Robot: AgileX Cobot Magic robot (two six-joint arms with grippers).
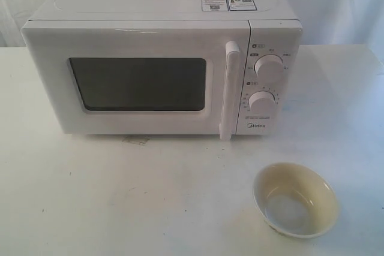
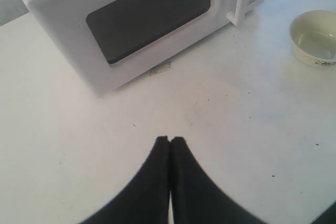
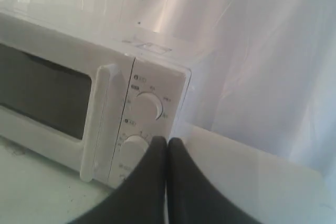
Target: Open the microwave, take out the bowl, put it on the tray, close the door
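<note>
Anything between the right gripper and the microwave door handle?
Nothing visible. The shut right gripper faces the handle with no object between them in its wrist view. The bowl sits on the table, out in front of the knob panel.

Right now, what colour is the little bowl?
The bowl is pale creamy yellow, whitish inside; best in the exterior view.

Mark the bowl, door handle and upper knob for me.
bowl [image 1: 292,207], exterior view, glossy inner bottom.
door handle [image 1: 228,91], exterior view, middle of the bar.
upper knob [image 1: 269,67], exterior view, centre of its face.
</note>
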